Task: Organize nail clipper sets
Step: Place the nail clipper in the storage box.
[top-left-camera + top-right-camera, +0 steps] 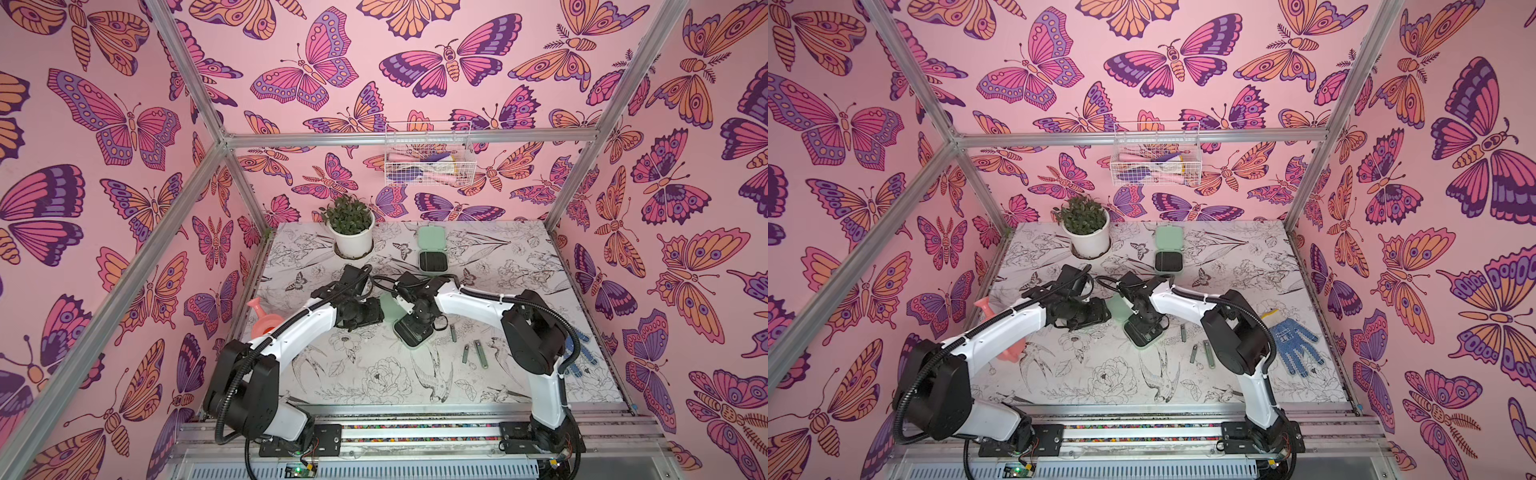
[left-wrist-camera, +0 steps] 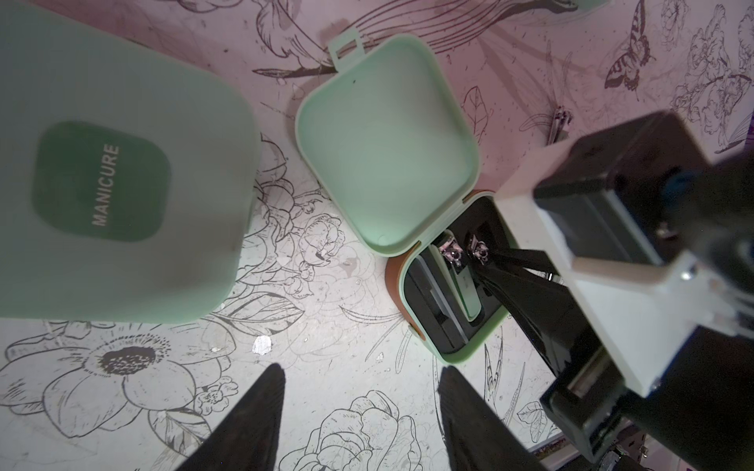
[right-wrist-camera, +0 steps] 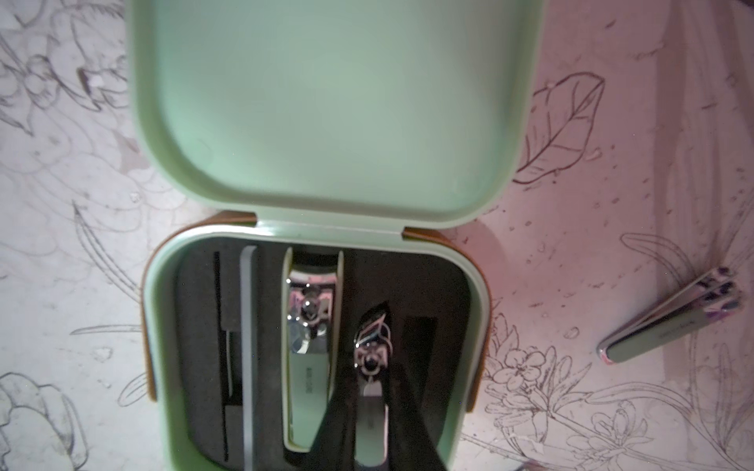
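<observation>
We pinch clipper [image 3: 369,359] narrow in right gripper [image 3: 371,424], nose over empty slot of open case [image 3: 326,102] at centre of table [image 1: 374,374], seating it beside stowed clipper [image 3: 310,346]. Left gripper [image 2: 361,375] half-wide, empty, near closed case [image 2: 122,163], likely ready to steady.

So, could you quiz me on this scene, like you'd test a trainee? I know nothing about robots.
1. True or false: the right end effector is shut on a clipper at the open case.
2. Which word is printed on the closed case? A) MANICURE B) PEDICURE C) CLIPPERS
3. Fill in: the left end effector holds nothing and its jaws are ____.

Key: 1 true; 2 A; 3 open.
</observation>
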`<state>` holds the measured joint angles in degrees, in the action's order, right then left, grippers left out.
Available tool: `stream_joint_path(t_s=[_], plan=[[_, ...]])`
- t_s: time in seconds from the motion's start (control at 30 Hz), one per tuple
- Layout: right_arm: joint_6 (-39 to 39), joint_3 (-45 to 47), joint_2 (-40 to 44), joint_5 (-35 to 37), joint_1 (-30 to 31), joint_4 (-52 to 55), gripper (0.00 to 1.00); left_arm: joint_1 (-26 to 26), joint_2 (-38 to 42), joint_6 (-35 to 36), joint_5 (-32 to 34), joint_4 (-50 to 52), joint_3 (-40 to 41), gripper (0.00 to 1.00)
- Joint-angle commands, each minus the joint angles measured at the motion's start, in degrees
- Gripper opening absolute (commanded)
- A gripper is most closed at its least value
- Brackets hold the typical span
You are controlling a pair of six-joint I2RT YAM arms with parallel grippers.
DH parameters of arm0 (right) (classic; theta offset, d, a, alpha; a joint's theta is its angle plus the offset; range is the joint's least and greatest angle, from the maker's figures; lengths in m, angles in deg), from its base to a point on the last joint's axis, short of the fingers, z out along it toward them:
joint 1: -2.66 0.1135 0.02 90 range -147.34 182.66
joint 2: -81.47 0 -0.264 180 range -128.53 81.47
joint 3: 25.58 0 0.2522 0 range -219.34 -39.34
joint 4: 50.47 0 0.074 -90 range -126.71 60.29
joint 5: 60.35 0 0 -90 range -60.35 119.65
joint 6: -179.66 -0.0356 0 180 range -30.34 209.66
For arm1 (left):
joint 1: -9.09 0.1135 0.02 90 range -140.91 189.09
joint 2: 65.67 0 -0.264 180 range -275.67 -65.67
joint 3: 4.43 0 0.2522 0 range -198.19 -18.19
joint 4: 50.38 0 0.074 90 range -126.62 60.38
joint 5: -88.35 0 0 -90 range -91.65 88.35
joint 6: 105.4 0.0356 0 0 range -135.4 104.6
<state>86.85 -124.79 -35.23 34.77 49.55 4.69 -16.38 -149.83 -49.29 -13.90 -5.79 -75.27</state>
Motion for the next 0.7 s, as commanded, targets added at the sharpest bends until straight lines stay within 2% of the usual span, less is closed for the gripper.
stream_joint_path(t_s=[0.0,0.67], plan=[[0.26,-0.85,-1.41,-1.25,0.23,1.22,0.05,0.37,0.14,0.13,-0.40,-0.18,0.74,0.63],[-2.05,-0.96,-3.61,-1.78,0.23,0.61,0.05,0.64,0.21,0.10,-0.49,-0.17,1.09,0.63]])
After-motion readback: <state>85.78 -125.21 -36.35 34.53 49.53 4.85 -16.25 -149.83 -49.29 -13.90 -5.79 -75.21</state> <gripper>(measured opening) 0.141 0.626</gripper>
